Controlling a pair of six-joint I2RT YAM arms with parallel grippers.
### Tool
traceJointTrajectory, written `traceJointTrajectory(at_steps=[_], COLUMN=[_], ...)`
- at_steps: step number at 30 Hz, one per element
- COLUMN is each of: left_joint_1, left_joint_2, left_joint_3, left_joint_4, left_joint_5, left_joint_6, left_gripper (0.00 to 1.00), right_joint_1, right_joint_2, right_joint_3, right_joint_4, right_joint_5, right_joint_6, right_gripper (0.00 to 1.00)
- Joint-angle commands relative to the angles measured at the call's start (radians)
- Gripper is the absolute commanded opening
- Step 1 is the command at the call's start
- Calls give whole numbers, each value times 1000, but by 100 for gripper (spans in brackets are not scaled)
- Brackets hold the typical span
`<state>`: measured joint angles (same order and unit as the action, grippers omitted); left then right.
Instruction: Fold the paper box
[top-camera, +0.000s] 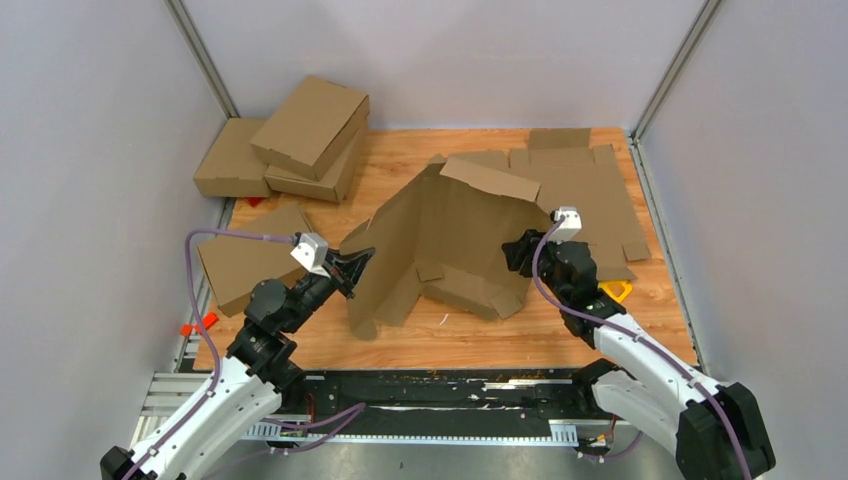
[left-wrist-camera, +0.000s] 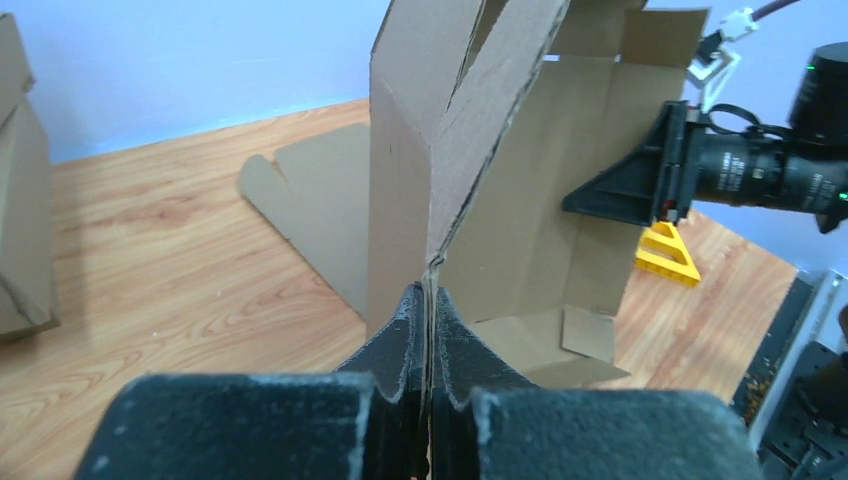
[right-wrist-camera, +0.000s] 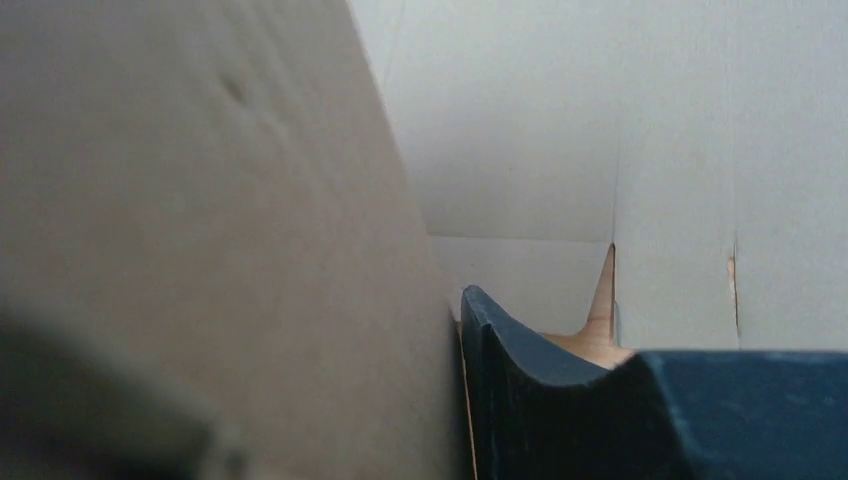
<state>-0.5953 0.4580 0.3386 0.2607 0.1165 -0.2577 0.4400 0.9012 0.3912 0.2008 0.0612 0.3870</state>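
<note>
The paper box (top-camera: 450, 235) is a brown die-cut cardboard piece, half raised in the middle of the table with its panels tented up and a flap folded over the top. My left gripper (top-camera: 358, 262) is shut on its left edge. In the left wrist view the jaws (left-wrist-camera: 428, 300) pinch a thin doubled cardboard edge (left-wrist-camera: 440, 150) that rises upright. My right gripper (top-camera: 515, 250) is at the box's right side. In the right wrist view a cardboard wall (right-wrist-camera: 220, 250) lies flat against the one visible finger (right-wrist-camera: 520, 400). The other finger is hidden behind it.
A flat die-cut cardboard sheet (top-camera: 590, 190) lies behind the box at the back right. Three folded boxes (top-camera: 300, 140) are stacked at the back left. Another folded box lies by the left arm. A yellow tool (top-camera: 617, 291) lies near the right arm.
</note>
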Motion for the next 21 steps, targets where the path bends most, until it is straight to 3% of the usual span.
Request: traceJointTrajectory(at_steps=[1, 8, 21], left_joint_1=[-5, -5, -6], left_joint_2=[-23, -16, -17], left_joint_3=[-16, -17, -6], left_joint_4=[33, 44, -6], left_joint_5=[113, 130, 97], left_joint_6=[15, 16, 38], left_gripper=[0, 0, 0], right_joint_1=[7, 7, 13], right_joint_2=[32, 82, 23], right_joint_3=[6, 19, -57], right_joint_4=[-52, -153, -209], right_joint_5=[-21, -86, -87], right_joint_6=[2, 13, 46], right_gripper=[52, 82, 100])
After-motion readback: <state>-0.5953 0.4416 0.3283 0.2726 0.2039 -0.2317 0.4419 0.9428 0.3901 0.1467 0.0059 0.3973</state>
